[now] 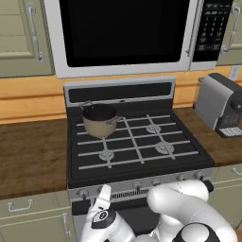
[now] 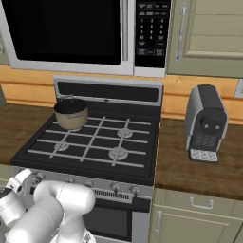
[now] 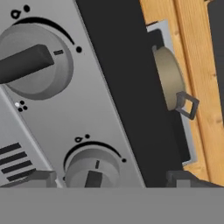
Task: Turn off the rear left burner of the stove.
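Jaws: wide, holding nothing | gripper (image 1: pixel 105 193) by the left knobs (image 3: pixel 92 168) on the stove (image 1: pixel 137 142) front | rear left burner under the pot (image 1: pixel 99 120) | tip: center jaws around the knob, close, then turn.

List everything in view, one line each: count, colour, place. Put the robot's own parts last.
stove: one, black top and grates, silver front strip, between two counter stretches.
burners: four, silver-grey, under the grates; the rear left burner sits beneath the saucepan.
saucepan: one, tan with dark inside, on the rear left grate.
knobs: several, grey, along the front strip; two close up in the hand view, the lower knob between the fingertips.
microwave: one, silver frame, black door, above the stove.
coffee machine: one, grey and black, on the counter right of the stove.
counter: dark brown, both sides of the stove.
cabinets: pale green, above and below the counter.
arm: one, white with dark joints, before the stove front.
gripper: one, dark fingertips, open, at the front strip.
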